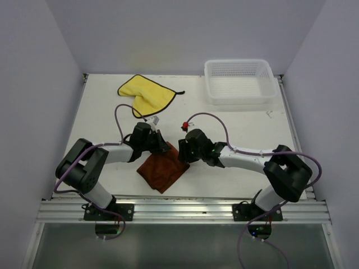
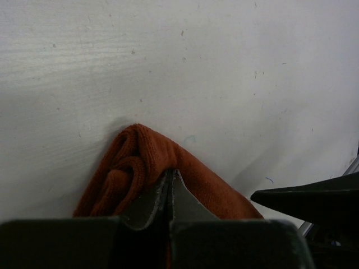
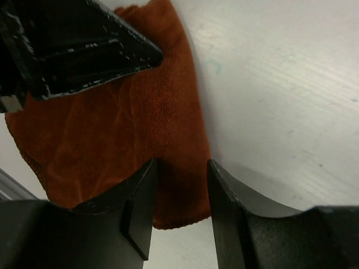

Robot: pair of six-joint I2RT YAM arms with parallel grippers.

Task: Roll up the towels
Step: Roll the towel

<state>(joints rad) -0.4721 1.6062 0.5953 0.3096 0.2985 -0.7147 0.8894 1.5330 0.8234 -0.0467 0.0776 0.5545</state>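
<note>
1. The rust-brown towel (image 1: 162,168) lies on the tabletop (image 1: 235,129) near the front edge, between the two arms. One corner is bunched into loose folds, but it is not yet a roll.
2. The jaws of the left arm (image 1: 115,154) are closed, pinching that bunched corner. The jaws of the right arm (image 1: 247,158) stand part-open just beside them, over the towel's edge, gripping nothing.
3. The likely risk is that the soft corner slips from the narrow pinch and the folds fall open. With both sets of jaws so close, they could also knock together or drag the cloth askew.
4. The yellow towel (image 1: 147,94) lies loosely folded at the far left, well apart and unrolled.
5. The white mesh basket (image 1: 241,98) sits at the far right, with nothing visible inside.
</note>
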